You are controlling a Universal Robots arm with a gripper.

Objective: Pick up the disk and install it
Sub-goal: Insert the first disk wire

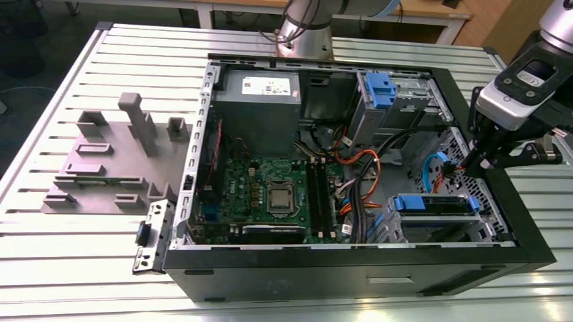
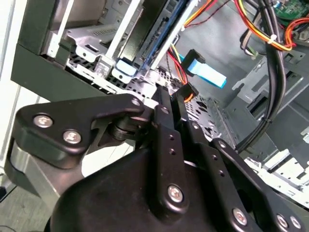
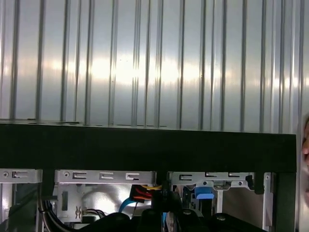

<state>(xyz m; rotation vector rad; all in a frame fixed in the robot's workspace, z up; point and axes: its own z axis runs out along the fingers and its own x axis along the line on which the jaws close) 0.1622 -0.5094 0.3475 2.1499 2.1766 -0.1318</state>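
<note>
- The disk (image 1: 436, 206) sits in the drive bay at the front corner of the open computer case (image 1: 358, 272), on the exterior view's right; its blue side rails show at both ends.
- The gripper (image 1: 472, 163) hangs over the case's right wall, just above the orange and red cables (image 1: 358, 171) and close to the bay, not touching the disk.
- In the second wrist view the gripper's (image 2: 186, 93) black fingers (image 2: 166, 125) lie close together, tips at a dark connector with an orange-red glow; whether they clamp it I cannot tell.
- A light blue flat cable (image 2: 207, 73) lies just beyond the tips, in front of the grey perforated side wall.
- The grey power supply (image 1: 262, 100) in the far corner carries a white sticker (image 1: 267, 85) (its print is too small to read).
- A second blue-latched bay (image 1: 380, 90) stands at the back right.
- The motherboard (image 1: 268, 194) fills only part of the case floor; no writing on it is legible.
- A grey fixture block (image 1: 112, 161) rests on the ribbed metal table (image 1: 54, 248), right beside the case.
- The first wrist view shows the table's ribs (image 3: 154, 63) above the case's black edge (image 3: 145, 147).
</note>
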